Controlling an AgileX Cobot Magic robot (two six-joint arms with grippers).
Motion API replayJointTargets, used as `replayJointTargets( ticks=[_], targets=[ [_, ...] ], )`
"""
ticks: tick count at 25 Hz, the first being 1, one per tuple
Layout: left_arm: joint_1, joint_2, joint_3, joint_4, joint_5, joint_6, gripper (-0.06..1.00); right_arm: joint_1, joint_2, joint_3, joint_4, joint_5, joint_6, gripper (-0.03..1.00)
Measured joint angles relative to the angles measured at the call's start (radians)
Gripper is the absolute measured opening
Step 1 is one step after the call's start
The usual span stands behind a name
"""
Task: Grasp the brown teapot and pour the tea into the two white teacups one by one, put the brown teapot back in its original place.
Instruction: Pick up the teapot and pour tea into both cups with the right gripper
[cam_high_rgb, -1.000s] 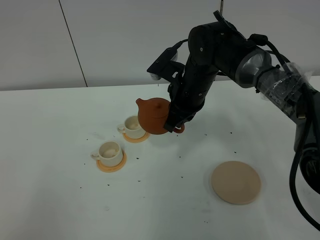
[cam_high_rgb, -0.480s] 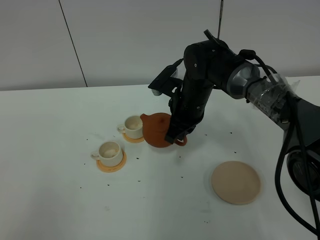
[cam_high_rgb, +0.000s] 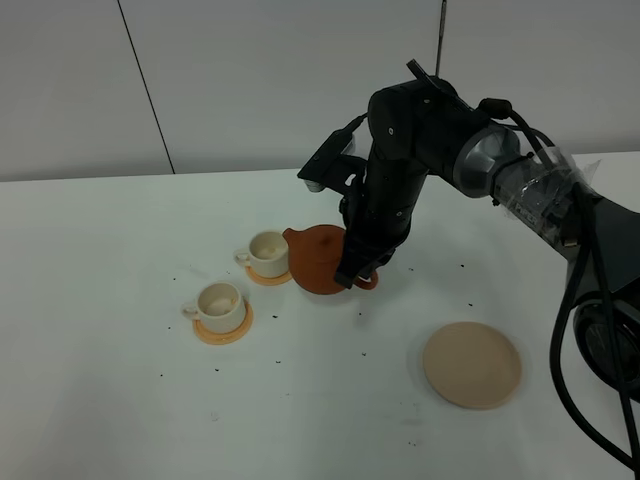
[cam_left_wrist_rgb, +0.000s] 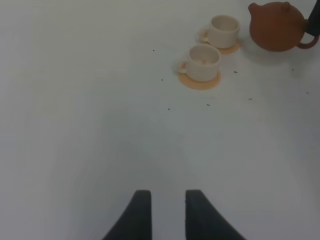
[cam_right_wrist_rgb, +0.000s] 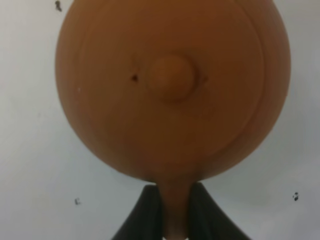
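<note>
The right gripper (cam_right_wrist_rgb: 170, 212) grips the teapot (cam_high_rgb: 318, 258) by its handle; cups (cam_high_rgb: 267, 252) just beyond look unfilled, so both pours and the return remain; left gripper (cam_left_wrist_rgb: 163, 210) gapes idle.

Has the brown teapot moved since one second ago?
Yes. The brown teapot has come down and is now level with the far teacup, close on its right.

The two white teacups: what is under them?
Under the near teacup lies an orange coaster; under the far teacup, a second coaster. Only their edges show; the cups cover the rest.
</note>
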Motion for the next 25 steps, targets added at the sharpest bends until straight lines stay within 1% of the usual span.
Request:
replayJointTargets(
  ticks=[9,15,25],
  targets=[
    [0.0,0.0,0.0,0.0,0.0,0.0,0.24,0.0,0.0,-0.006,0.001,0.001,-0.04,0.1],
    [0.0,0.0,0.0,0.0,0.0,0.0,0.24,0.0,0.0,-0.059,0.001,0.003,-0.045,0.1],
    [0.0,0.0,0.0,0.0,0.0,0.0,0.24,0.0,0.0,-0.062,0.002,0.004,-0.046,0.1]
  ],
)
